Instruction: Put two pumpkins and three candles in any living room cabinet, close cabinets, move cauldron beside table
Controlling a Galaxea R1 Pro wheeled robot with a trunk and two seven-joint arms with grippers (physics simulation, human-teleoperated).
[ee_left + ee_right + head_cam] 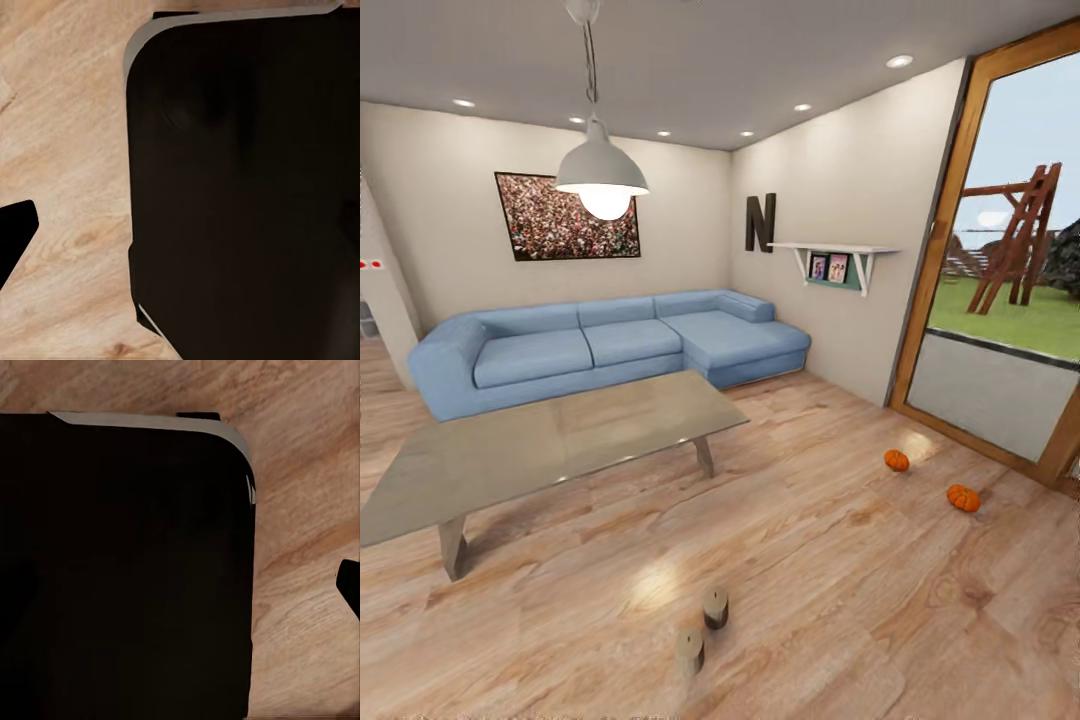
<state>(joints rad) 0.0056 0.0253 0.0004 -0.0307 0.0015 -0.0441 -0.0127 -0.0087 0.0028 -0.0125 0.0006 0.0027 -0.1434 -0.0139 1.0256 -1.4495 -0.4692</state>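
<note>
Two orange pumpkins (pixel 897 460) (pixel 963 497) lie on the wood floor at the right, near the glass door. Two stubby beige-brown candles (pixel 716 607) (pixel 689 651) stand on the floor close in front of me. The low grey coffee table (pixel 550 440) stands to the left of centre, before the sofa. The cabinet and the cauldron are out of view. In the left wrist view a dark tip (pixel 15 232) juts in over the floor; the right wrist view has a similar dark tip (pixel 350 581). How the jaws stand cannot be read from them.
A blue corner sofa (pixel 610 345) lines the back wall. A pendant lamp (pixel 601 175) hangs over the table. A wall shelf (pixel 835 250) and a wood-framed glass door (pixel 1000 300) are at the right. My black base (pixel 240 187) (pixel 120 570) looms large in both wrist views.
</note>
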